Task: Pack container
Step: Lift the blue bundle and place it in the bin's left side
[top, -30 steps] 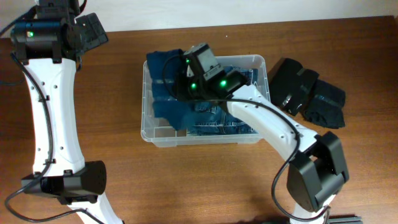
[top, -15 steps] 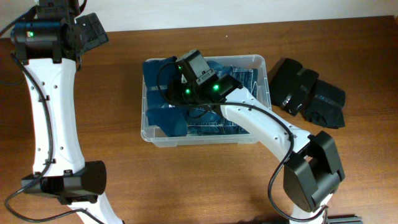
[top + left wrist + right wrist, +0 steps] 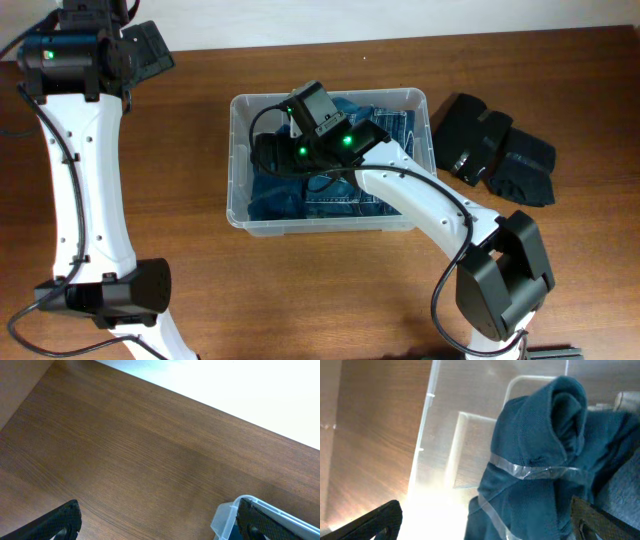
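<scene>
The container (image 3: 238, 205), a clear plastic tub, stands mid-table with dark blue clothing (image 3: 345, 185) piled in it. My right gripper (image 3: 266, 155) is above its left half, open. In the right wrist view the right gripper (image 3: 487, 527) spreads wide over a blue garment (image 3: 535, 460) with a grey stripe, which lies loose on the tub floor beside the clear wall (image 3: 427, 435). My left gripper (image 3: 152, 50) hangs open at the far left corner of the table. In the left wrist view the left gripper (image 3: 160, 527) holds nothing, and the tub's corner (image 3: 225, 517) shows by its right finger.
A heap of black folded clothes (image 3: 495, 150) lies on the table right of the tub. The wooden tabletop (image 3: 330, 290) runs in front of the tub and to its left. The right arm's base (image 3: 528, 356) sits at the front right.
My right gripper has opened and let go of the blue garment. The garment, which lay bunched over the tub's far left rim, now rests inside. The left arm has not moved.
</scene>
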Action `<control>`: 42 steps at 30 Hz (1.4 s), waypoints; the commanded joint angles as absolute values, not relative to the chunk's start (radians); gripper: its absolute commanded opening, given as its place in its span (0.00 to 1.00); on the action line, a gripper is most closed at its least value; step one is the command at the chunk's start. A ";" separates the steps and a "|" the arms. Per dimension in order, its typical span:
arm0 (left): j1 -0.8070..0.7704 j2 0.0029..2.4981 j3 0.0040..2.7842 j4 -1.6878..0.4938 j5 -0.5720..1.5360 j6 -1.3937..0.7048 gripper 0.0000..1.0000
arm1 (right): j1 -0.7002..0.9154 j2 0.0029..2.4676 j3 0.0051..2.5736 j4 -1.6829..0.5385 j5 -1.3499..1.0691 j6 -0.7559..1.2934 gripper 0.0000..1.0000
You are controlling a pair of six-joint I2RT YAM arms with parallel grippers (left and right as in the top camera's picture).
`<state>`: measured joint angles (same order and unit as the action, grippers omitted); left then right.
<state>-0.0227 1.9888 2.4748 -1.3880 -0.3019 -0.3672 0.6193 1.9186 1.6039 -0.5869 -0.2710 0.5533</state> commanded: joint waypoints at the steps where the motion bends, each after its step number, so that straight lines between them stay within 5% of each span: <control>1: -0.017 1.994 2.468 -1.385 -0.302 -0.381 0.99 | 0.614 1.856 1.634 -0.590 -0.279 0.447 0.97; 5: -0.017 1.994 2.468 -1.385 -0.302 -0.381 1.00 | 0.614 1.840 1.634 -0.642 -0.275 0.441 0.89; 13: -0.017 1.994 2.468 -1.385 -0.302 -0.381 1.00 | 0.638 1.876 1.621 -0.737 -0.224 0.377 0.47; 36: -0.017 1.994 2.468 -1.385 -0.302 -0.381 1.00 | 0.654 2.001 1.630 -0.823 -0.258 0.344 0.42; 42: -0.017 1.994 2.468 -1.385 -0.302 -0.381 0.99 | 0.645 1.872 1.738 -0.852 -0.243 0.292 0.51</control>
